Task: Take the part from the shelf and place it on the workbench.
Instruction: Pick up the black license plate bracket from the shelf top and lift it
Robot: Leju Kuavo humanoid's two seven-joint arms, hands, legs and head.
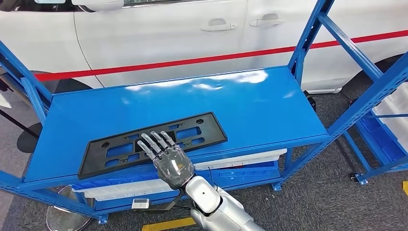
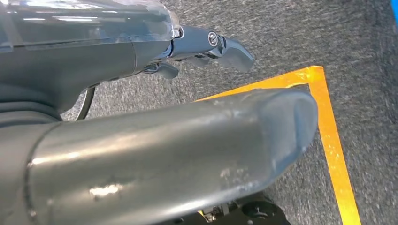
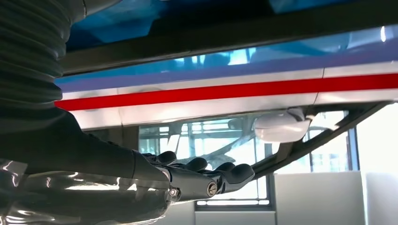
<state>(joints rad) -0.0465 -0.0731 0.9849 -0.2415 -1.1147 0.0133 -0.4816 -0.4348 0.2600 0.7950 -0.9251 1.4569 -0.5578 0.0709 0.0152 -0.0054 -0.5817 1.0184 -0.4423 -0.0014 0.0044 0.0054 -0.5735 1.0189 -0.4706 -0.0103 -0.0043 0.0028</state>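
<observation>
The part is a flat black plate frame (image 1: 215,132) with several cut-outs, lying near the front edge of the blue shelf board (image 1: 250,101). My right hand (image 1: 166,156) reaches in from below, its fingers spread and lying over the frame's front middle; I cannot tell if they touch it. In the right wrist view that hand (image 3: 187,180) has its fingers stretched out with nothing between them. My left hand (image 2: 164,145) hangs over grey carpet, holding nothing, its thumb and fingers apart.
A white car (image 1: 168,33) with a red stripe stands close behind the shelf. Blue uprights (image 1: 308,38) frame the board's ends. White parts (image 1: 240,161) lie on the lower level. Another blue rack (image 1: 385,125) stands at the right. Yellow tape (image 2: 333,140) marks the floor.
</observation>
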